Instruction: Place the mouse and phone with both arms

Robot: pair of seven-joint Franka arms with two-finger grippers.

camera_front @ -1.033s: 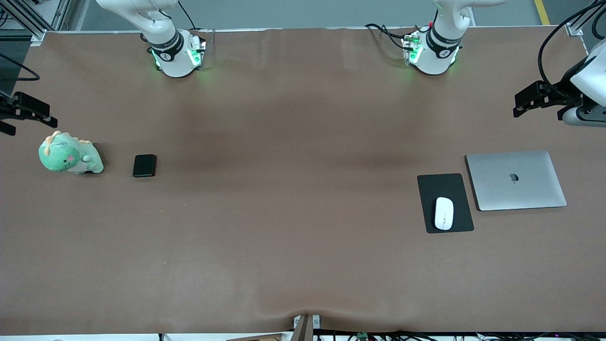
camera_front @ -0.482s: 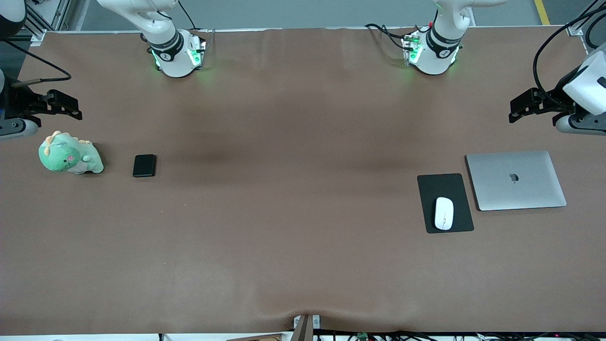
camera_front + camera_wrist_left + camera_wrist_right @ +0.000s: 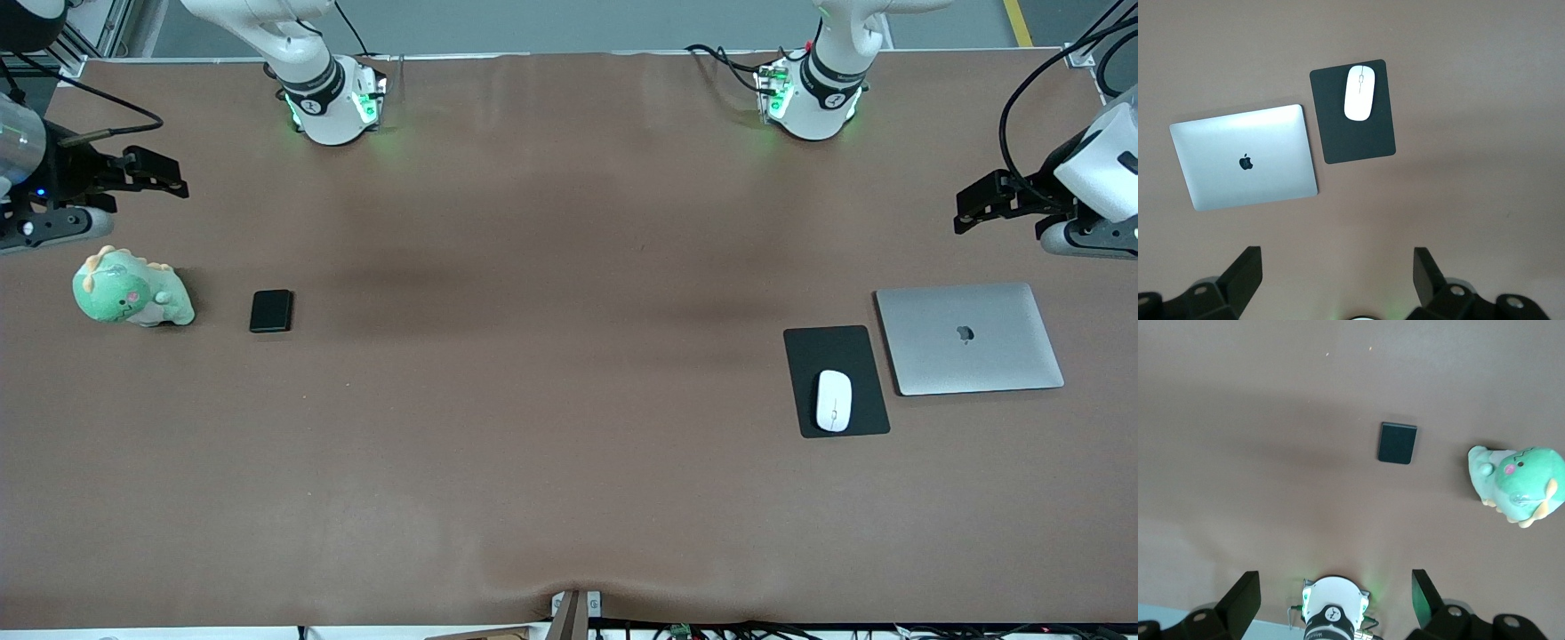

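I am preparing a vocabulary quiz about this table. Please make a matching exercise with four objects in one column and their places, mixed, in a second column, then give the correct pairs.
Things:
1. mouse
2. phone
3. laptop
4. left gripper

Places:
A. beside the plush dinosaur
B. on the mouse pad
C. up over the table near the laptop
D. closed, beside the mouse pad

Pairs: 1-B, 2-A, 3-D, 4-C

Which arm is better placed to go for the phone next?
Right, most likely. The right gripper, open and empty, is up over the table's end where the phone lies beside the plush dinosaur. The left gripper, also open, is over the other end, near the laptop and mouse.
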